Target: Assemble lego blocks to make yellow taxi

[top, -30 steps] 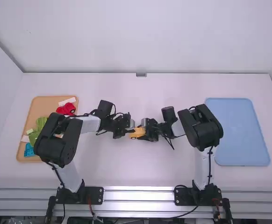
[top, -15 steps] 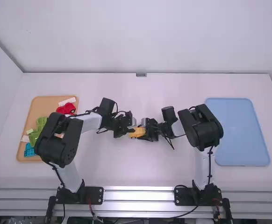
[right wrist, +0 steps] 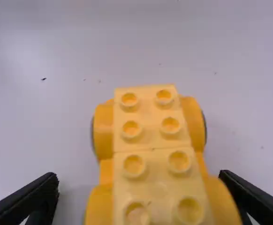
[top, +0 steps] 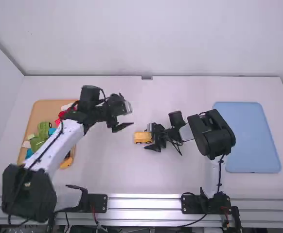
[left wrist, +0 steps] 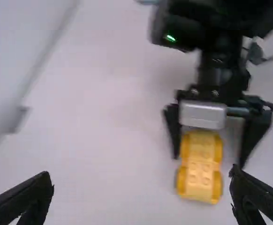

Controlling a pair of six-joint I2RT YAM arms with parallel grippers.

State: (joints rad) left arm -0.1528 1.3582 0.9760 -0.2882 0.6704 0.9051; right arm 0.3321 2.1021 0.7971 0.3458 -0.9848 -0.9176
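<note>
One yellow car (top: pixel 140 138) stood on the bench (top: pixel 107 170), right at the tip of the right tool (top: pixel 150 138).
Two blocks (right wrist: pixel 150 112) made up its top, eight studs showing. The right tool's two fingers stood apart, astride the car's end; the left tool (top: pixel 127 118) hung well clear, its fingers also apart. The left arm (top: pixel 63 138) partly blocked one orange tray (top: pixel 44 109) of green, red, blue, white and yellow pieces; one blue tray (top: pixel 248 141) lay opposite.

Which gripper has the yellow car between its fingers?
The right gripper: its open fingers straddle the yellow car. The left gripper, also open, hovers clear of it.
</note>
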